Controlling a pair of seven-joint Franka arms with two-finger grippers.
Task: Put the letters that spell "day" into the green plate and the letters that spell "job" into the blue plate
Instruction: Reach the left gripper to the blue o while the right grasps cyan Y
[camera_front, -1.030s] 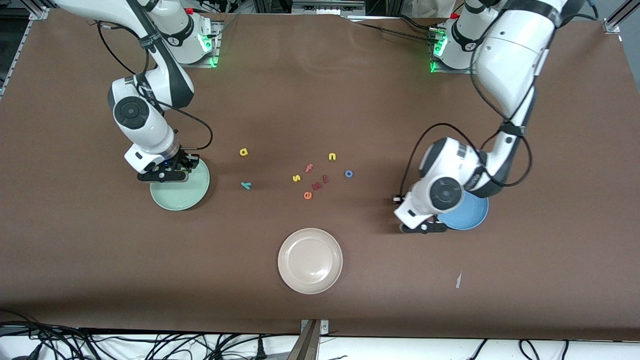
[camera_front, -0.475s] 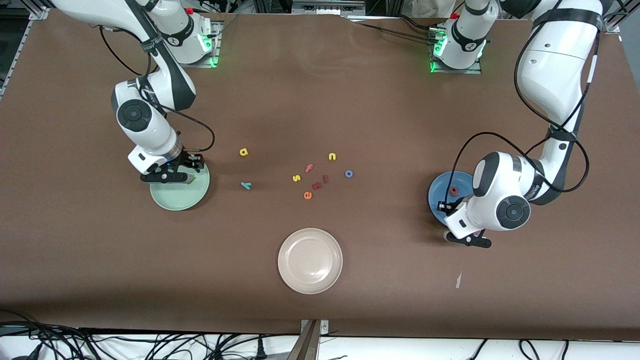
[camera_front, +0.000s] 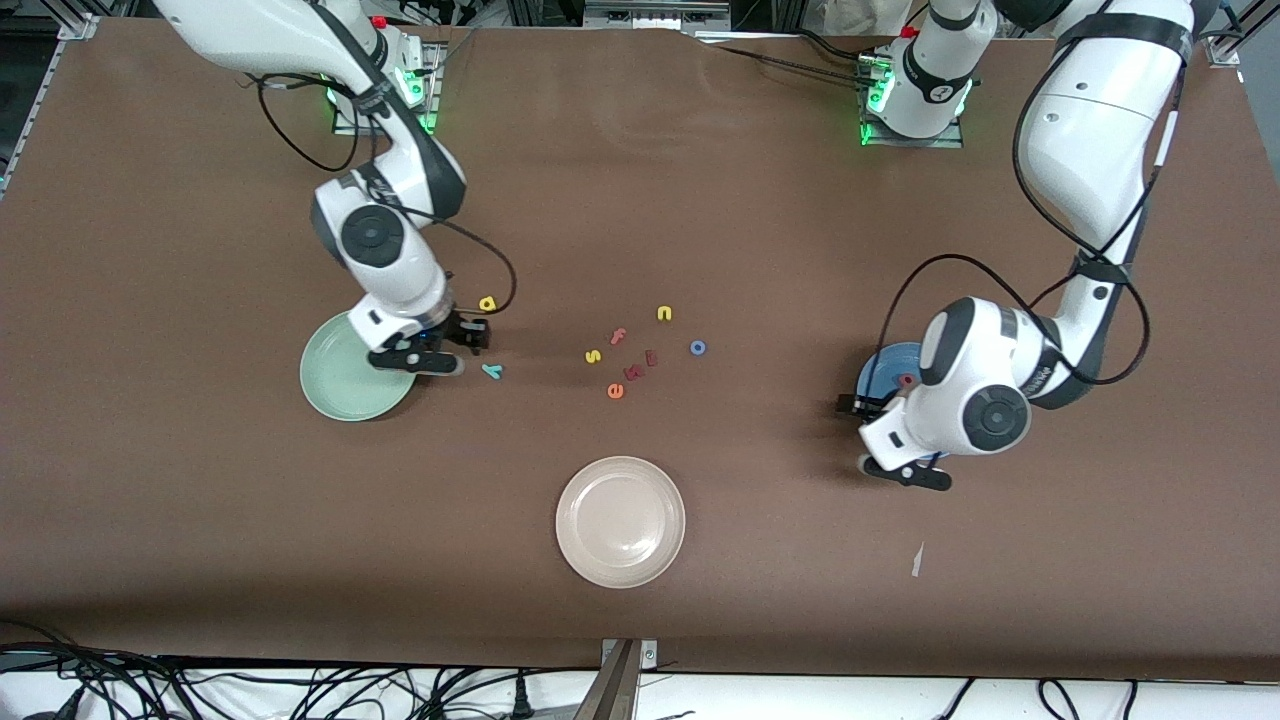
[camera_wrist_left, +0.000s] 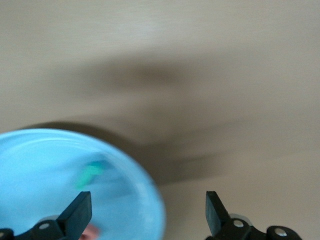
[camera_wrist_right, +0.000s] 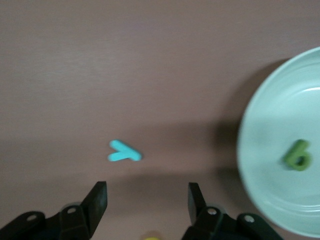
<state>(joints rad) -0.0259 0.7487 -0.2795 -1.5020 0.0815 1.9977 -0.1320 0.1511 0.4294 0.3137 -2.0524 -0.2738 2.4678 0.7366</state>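
The green plate (camera_front: 340, 385) (camera_wrist_right: 270, 150) holds the dark green d (camera_wrist_right: 298, 155). My right gripper (camera_front: 472, 336) (camera_wrist_right: 147, 200) hangs open and empty beside that plate, between the yellow a (camera_front: 487, 303) (camera_wrist_right: 150, 236) and the light blue y (camera_front: 490, 371) (camera_wrist_right: 124, 152). The blue plate (camera_front: 885, 365) (camera_wrist_left: 50, 175) is largely hidden by my left arm. It holds the teal j (camera_wrist_left: 91, 174) and the pinkish-red b (camera_front: 907, 380) (camera_wrist_left: 90, 232). My left gripper (camera_front: 870, 420) (camera_wrist_left: 147, 212) is wide open and empty over that plate's rim. The blue o (camera_front: 698, 347) lies on the table.
Mid-table lie a yellow n (camera_front: 664, 313), yellow s (camera_front: 593, 356), pink f (camera_front: 618, 336), orange e (camera_front: 615, 391) and two dark red letters (camera_front: 641, 365). A cream-white plate (camera_front: 620, 520) sits nearer the camera. A paper scrap (camera_front: 918, 560) lies near the left arm's end.
Both grippers have opened. The right arm has moved off the green plate toward the a and y. The left arm has swung across the blue plate, where the b now lies.
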